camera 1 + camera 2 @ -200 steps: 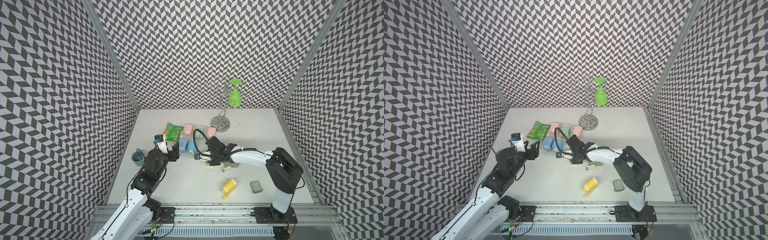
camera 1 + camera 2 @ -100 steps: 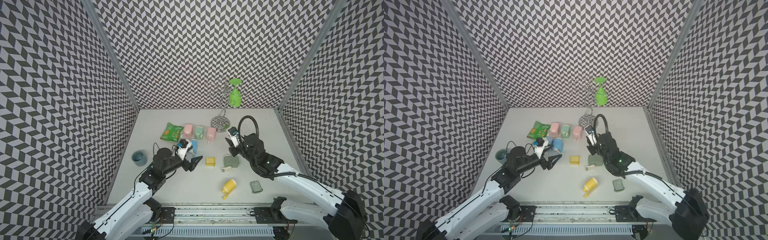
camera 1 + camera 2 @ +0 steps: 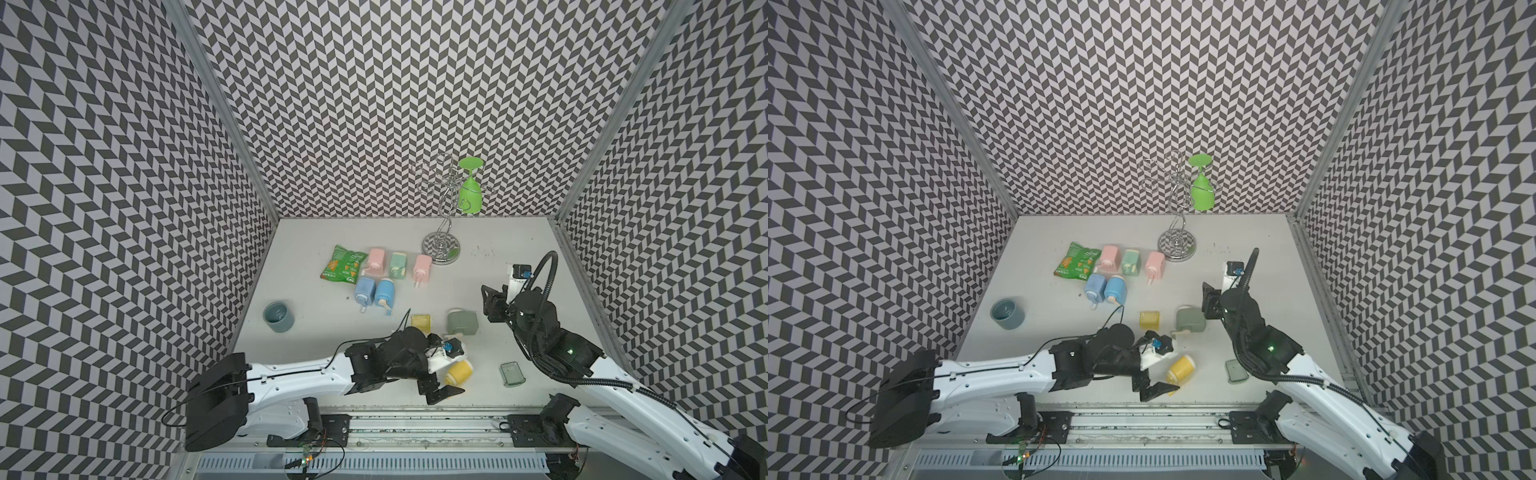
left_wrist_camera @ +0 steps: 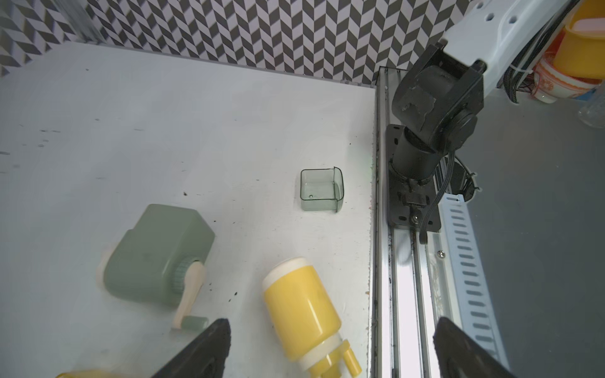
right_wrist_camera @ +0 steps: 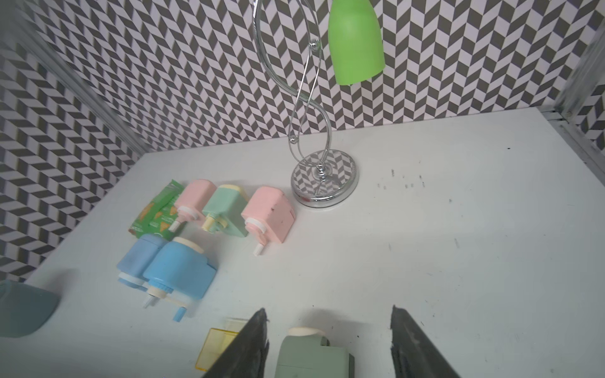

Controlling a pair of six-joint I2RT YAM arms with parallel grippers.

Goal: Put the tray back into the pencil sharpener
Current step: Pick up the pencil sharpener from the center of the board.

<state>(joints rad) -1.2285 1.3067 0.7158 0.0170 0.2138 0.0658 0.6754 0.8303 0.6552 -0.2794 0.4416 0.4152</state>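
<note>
Two pencil sharpeners lie with an open slot: a grey-green sharpener (image 3: 462,322) (image 4: 157,255) (image 5: 311,358) and a yellow sharpener (image 3: 458,371) (image 4: 302,314). A yellow tray (image 3: 419,321) (image 5: 216,347) lies left of the grey-green one. A clear green tray (image 3: 512,373) (image 4: 321,189) sits near the front edge. My left gripper (image 4: 330,350) (image 3: 440,376) is open, straddling the yellow sharpener without touching it. My right gripper (image 5: 327,340) (image 3: 490,305) is open just right of the grey-green sharpener, which shows between its fingers.
Pink, mint and blue sharpeners (image 3: 376,274) and a green snack bag (image 3: 344,269) cluster at the back middle. A chrome rack (image 3: 441,248) holds a green glass (image 3: 469,193). A blue-grey cup (image 3: 278,316) stands at left. The front rail (image 4: 402,278) borders the table.
My left arm swung from the left side across to the yellow sharpener and its jaws opened wide. My right arm drew back rightward from the table's middle, jaws opening.
</note>
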